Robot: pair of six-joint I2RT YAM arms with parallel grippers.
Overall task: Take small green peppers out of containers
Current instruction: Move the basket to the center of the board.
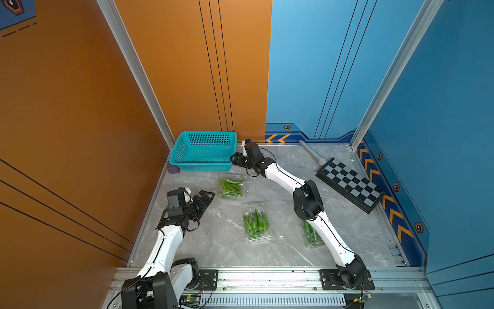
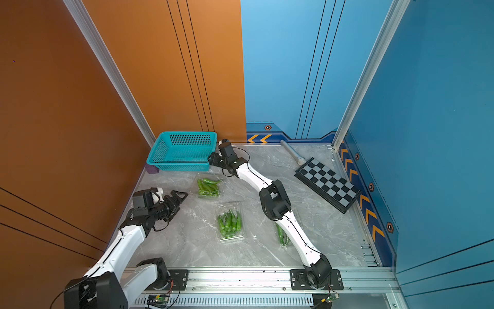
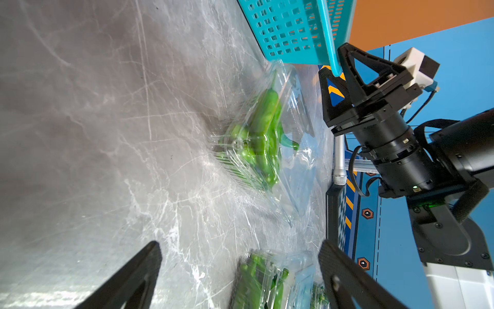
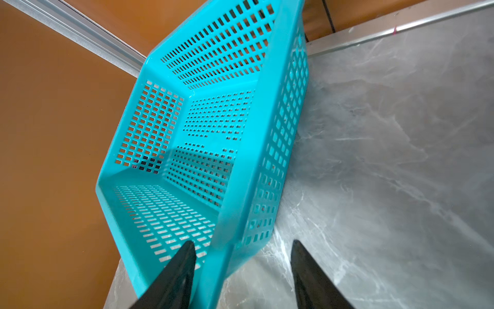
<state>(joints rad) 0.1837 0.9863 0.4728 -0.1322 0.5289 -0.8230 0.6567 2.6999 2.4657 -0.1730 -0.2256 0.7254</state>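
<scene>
Grey marbled tabletop (image 1: 219, 248) lies under both arms. On it, the right gripper (image 4: 243, 256) has its jaws apart astride the teal basket (image 1: 203, 167) wall, while the left gripper (image 1: 207, 194) gapes wide, holding nothing. The small green peppers (image 1: 231, 185) lie in three clear containers (image 1: 258, 239), one partly under the right arm.

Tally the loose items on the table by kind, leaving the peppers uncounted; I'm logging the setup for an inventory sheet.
Clear pepper containers: 3
Teal basket: 1
Checkerboard: 1
Grey metal tube: 1
Purple block: 1
Total: 7
</scene>
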